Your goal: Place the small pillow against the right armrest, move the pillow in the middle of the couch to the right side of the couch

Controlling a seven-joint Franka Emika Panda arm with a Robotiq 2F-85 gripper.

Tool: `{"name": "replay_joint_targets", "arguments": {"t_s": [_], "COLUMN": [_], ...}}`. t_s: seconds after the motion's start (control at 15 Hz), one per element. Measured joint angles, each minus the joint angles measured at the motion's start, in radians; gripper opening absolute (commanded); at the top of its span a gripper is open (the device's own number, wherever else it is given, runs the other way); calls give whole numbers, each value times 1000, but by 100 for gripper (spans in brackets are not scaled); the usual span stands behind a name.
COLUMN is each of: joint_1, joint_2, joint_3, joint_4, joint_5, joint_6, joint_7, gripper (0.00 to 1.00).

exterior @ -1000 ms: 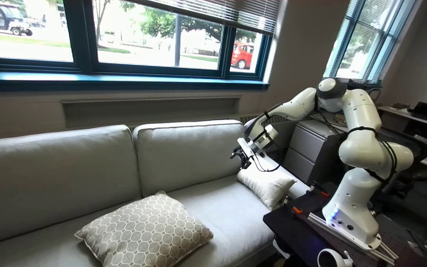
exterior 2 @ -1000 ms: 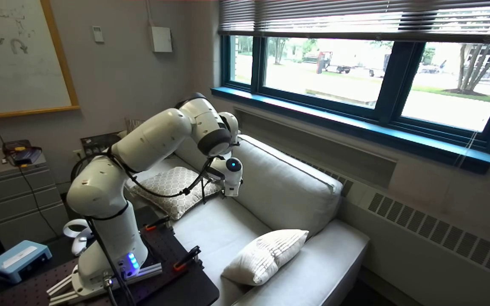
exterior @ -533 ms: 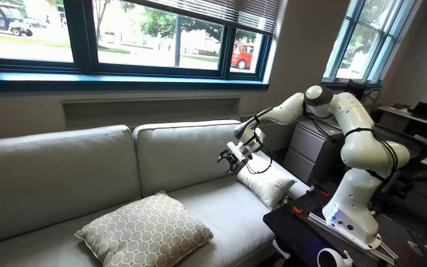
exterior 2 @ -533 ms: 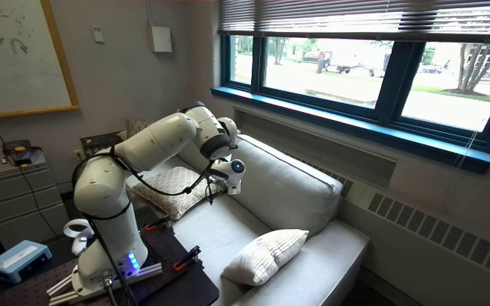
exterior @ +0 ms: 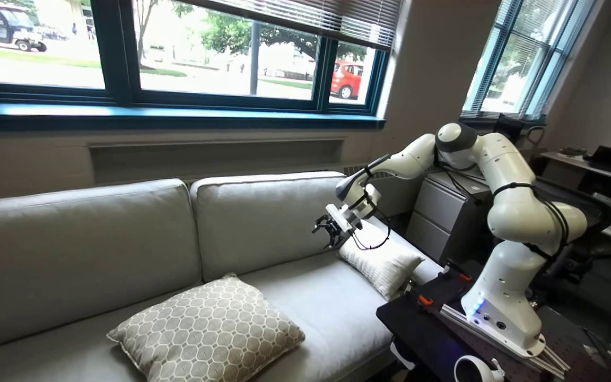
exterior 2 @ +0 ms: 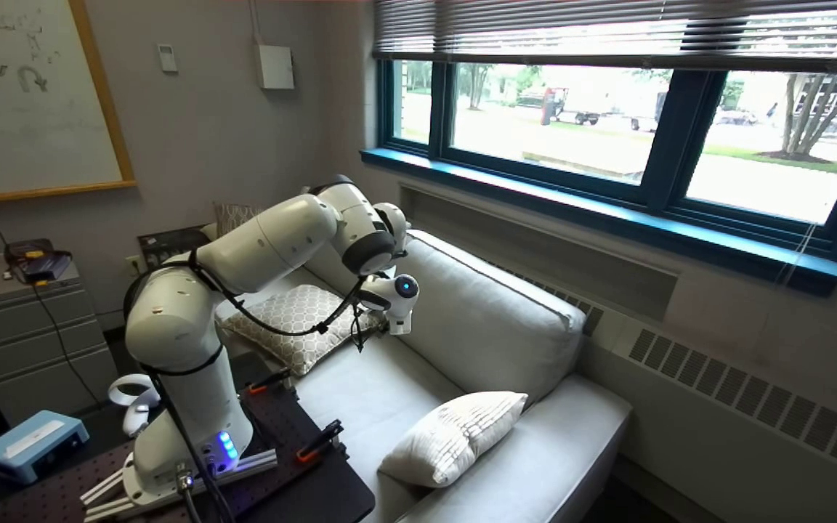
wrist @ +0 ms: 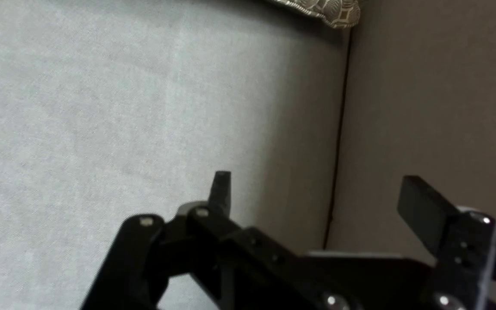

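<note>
Over couch [exterior: 297,294], spread claw [exterior: 321,238] lower than 1 s ago.

No text can be read; in an exterior view, marks [exterior 2: 32,73] on the whiteboard [exterior 2: 33,138] and the white label [exterior 2: 33,436] on a blue box [exterior 2: 59,442] are illegible.

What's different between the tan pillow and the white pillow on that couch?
The tan pillow has a lattice pattern; the white pillow has fine ridges. The tan pillow looks larger than the white pillow. The tan pillow lies nearly flat; the white pillow tilts beside the armrest. Both rest on the couch.
</note>
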Motion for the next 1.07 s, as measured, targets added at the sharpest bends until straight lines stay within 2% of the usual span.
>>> {"name": "replay_joint_targets", "arguments": {"t_s": [0.47,0.67,0.87,1.07], "joint_1": [-68,-55,-41,12], "joint_2": [140,184,261,330], "joint_3": [80,105,176,232], "joint_4": [23,66,148,259], "joint_5": [-17,-18,-9,39], "joint_6": [69,67,63,36], "joint_7": [-90,-86,-48,-3], "gripper": [100,100,100,100]}}
